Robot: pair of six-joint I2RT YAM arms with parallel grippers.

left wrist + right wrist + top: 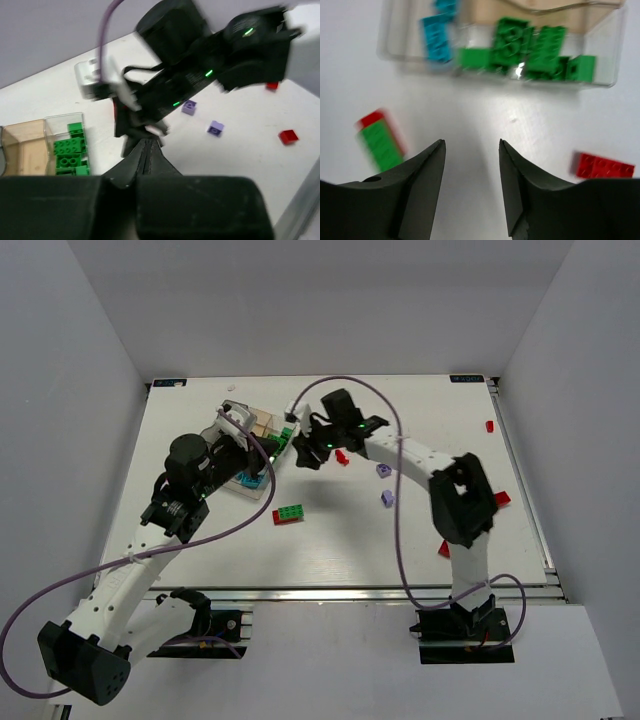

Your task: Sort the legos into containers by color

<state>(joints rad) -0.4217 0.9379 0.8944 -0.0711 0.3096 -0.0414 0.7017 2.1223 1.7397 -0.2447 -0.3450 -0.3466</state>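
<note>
1. White worktop (330, 550) inside pale, plain walls (90, 350). Loose legos lie scattered on it: two purple bricks (383, 470), several red bricks (605, 166), a green-on-red stack (380, 140).
2. Clear tray (400, 35), far left of centre: green bricks (530, 47) in one compartment, cyan bricks (437, 37) in its neighbour.
3. My right jaws hang parted and empty over bare worktop just before the tray. My left jaws are pressed together, with nothing visibly held.
4. Advice: centre over a single brick, descend squarely, and keep my two arms apart, since they crowd the tray.
</note>
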